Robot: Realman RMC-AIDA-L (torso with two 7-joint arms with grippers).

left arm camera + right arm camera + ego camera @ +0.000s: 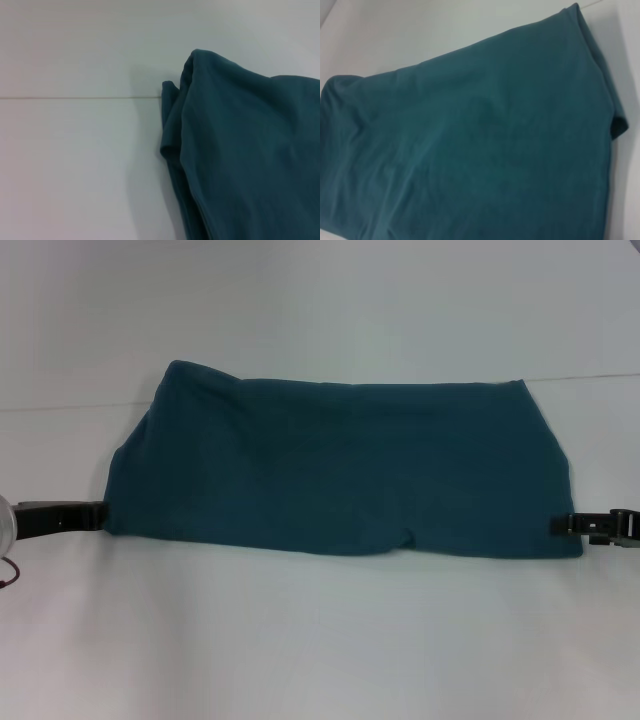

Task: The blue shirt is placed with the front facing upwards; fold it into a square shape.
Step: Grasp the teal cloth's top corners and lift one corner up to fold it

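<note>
Blue shirt (340,470) lies folded into a wide band on the white table (320,640), plain side up, stretched between the left gripper (98,515) at one near corner and the right gripper (560,524) at the other. Whether the left gripper pinches the cloth I cannot tell; the right one is open and does not. It looks soft, light and limp, so I judge it should be held at the layered end edges just beside each gripper.

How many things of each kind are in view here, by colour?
Teal-blue shirt, folded into a wide band: 1
Black end effectors at its near corners: 2, left end effector and right end effector
White table: 1
Total: 4
</note>
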